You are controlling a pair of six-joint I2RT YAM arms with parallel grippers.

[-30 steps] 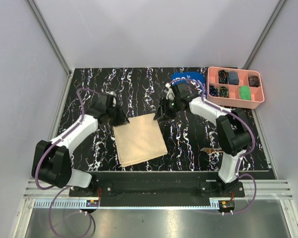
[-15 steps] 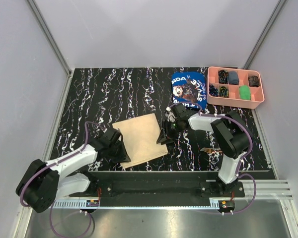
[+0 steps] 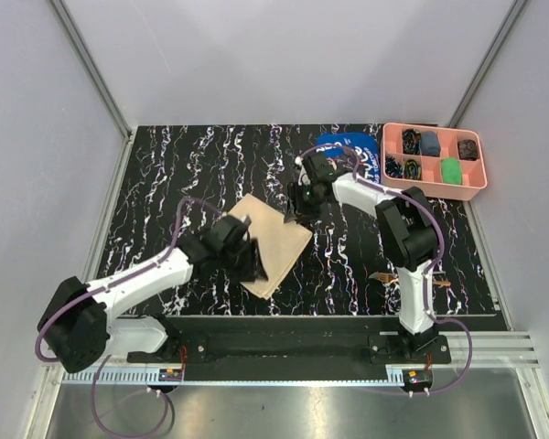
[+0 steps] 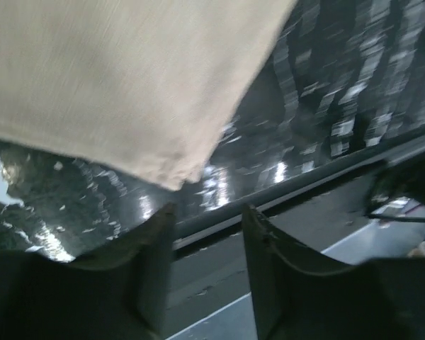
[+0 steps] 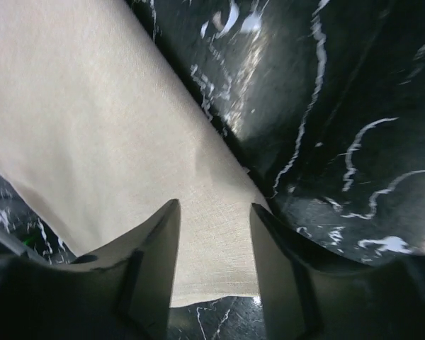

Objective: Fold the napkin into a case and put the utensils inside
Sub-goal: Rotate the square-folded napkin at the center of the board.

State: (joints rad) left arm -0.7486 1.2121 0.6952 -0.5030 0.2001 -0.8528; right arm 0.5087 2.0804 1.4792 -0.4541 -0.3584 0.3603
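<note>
napkin (image 3: 279,240) is lying folded into a beige layered oblong on the black marbled table (image 3: 165,183). it is turned like a diamond between the two arms, well apart from the pink compartment tray (image 3: 430,189) at the far right corner. the left gripper (image 3: 249,263) is hanging over the cloth's near-left edge. the right gripper (image 3: 297,208) is sitting at its far-right corner, just in front of the blue printed cloth (image 3: 348,144), which the right arm is partly hiding.

in the left wrist view the napkin (image 4: 127,78) is filling the upper left, with one corner pointing down toward the left gripper (image 4: 207,212). its two fingers (image 4: 156,269) are standing apart, with only the table and the near rail showing between them. they are holding nothing, and the cloth's corner is lying just beyond the tips.

in the right wrist view the napkin (image 5: 92,142) is running as a broad band from the upper left down under the right gripper (image 5: 214,212). its fingers (image 5: 159,269) are spread apart over the cloth near its end and are gripping nothing. whether the tips are pressing on the fabric or hovering just above it is hard to tell from this angle.
</note>
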